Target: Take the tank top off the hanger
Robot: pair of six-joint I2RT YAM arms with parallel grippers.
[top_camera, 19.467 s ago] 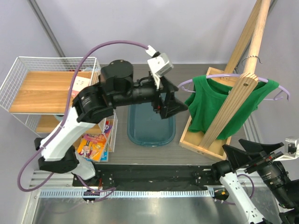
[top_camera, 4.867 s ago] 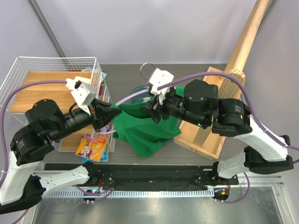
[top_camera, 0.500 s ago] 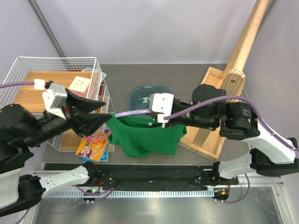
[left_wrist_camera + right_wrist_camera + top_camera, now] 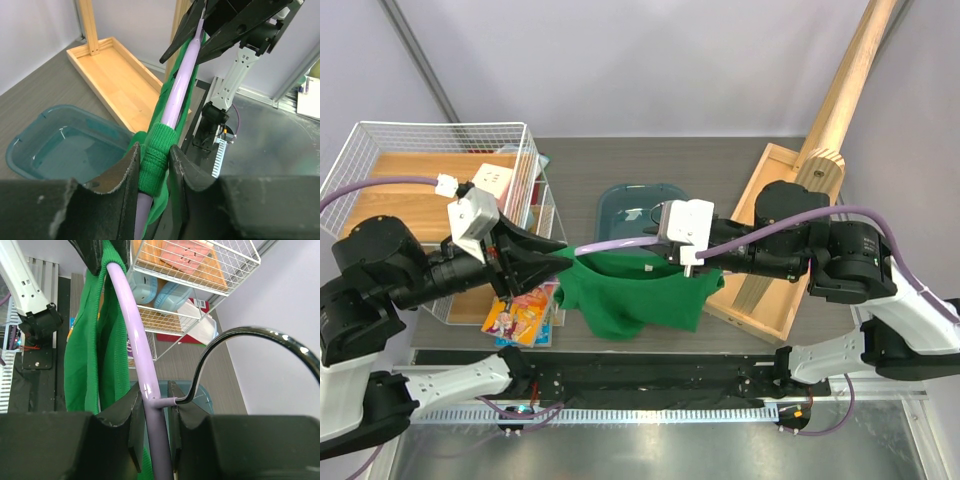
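Observation:
The bright green tank top (image 4: 635, 298) hangs on the lilac hanger (image 4: 620, 243), held in the air over the table's front. My left gripper (image 4: 563, 259) is at the hanger's left end. Its jaws press on the top's ribbed shoulder strap (image 4: 156, 159), which is bunched around the hanger arm (image 4: 179, 92). My right gripper (image 4: 156, 402) is shut on the hanger's lilac neck, just where the silver hook (image 4: 252, 334) comes out. The green fabric (image 4: 82, 345) drapes down along the hanger arm (image 4: 131, 310) in the right wrist view.
A teal basin (image 4: 638, 203) sits behind the hanging top. A white wire shelf basket (image 4: 415, 165) stands at the left, with colourful packets (image 4: 518, 312) below it. A wooden tray (image 4: 772, 295) with a slanted pole (image 4: 842, 90) stands at the right.
My left gripper has moved in to the hanger's left end and closed on the strap. The right gripper with the hanger has shifted slightly right.

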